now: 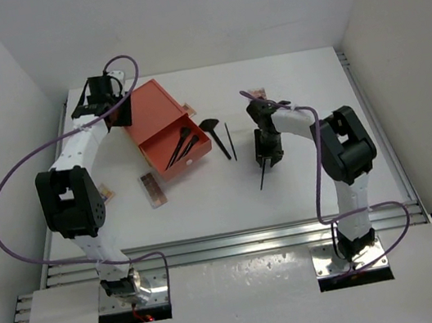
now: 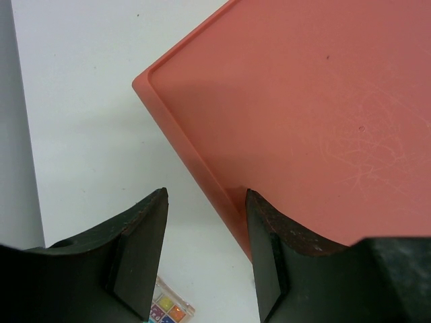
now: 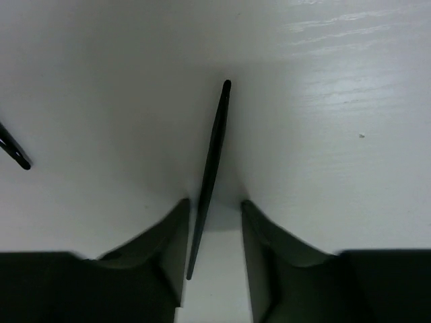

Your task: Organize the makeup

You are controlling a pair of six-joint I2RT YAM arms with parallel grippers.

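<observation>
Orange box (image 1: 154, 114) sits back left on the table (image 1: 208, 212), its drawer (image 1: 174, 156) open with dark brushes (image 1: 180, 145) inside (exact count unclear). The left gripper (image 2: 205, 195) is part open at the box's edge, and its camera alone shows a multicoloured palette (image 2: 170, 311). The right gripper (image 3: 214, 202) is parted around a slim stick (image 3: 212, 155), a gap the top view hides. Two lie loose: a fan brush (image 1: 213, 131) and a thin stick (image 1: 230, 141).

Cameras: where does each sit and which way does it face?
Top: above and behind, looking down at the table; left arm and right arm show.
Left wrist: on the left arm, looking down past the left pincer at the box corner.
Right wrist: on the right arm, looking down past the right pincer at a stick.
Shared: top and left wrist both show the box; top and right wrist, the stick.
</observation>
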